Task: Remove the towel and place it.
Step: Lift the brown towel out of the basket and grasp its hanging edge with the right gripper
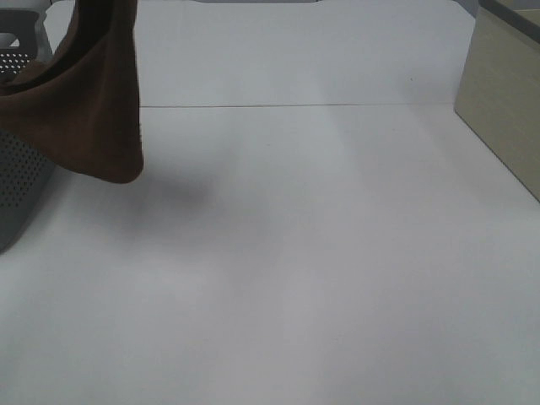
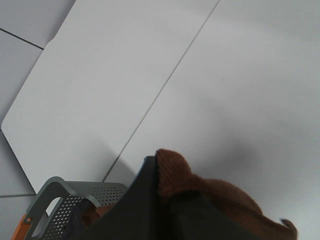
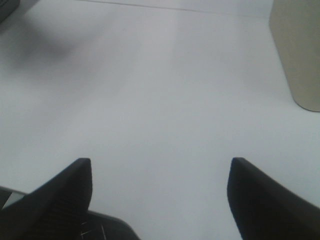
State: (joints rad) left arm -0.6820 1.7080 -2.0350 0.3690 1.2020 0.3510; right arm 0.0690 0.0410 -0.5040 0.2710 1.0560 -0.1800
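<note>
high view: dark-brown towel (image 1: 93, 110) hangs raised, one end trailing over a grey perforated basket (image 1: 17, 186); no fingers in frame. left wrist view: left gripper (image 2: 162, 200) clamped on the towel's bunched edge. right wrist view: right gripper (image 3: 160, 175) fingers apart, only white table (image 3: 160, 100) between. removal looks partly done; placing remains.

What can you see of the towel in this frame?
The towel is dark brown, terry-like cloth, held above the white table and hanging in loose folds, its rounded lowest fold casting a shadow. The left gripper is shut on a bunched part. It hangs beside the gray perforated basket, one edge trailing toward it. No tag is visible.
</note>
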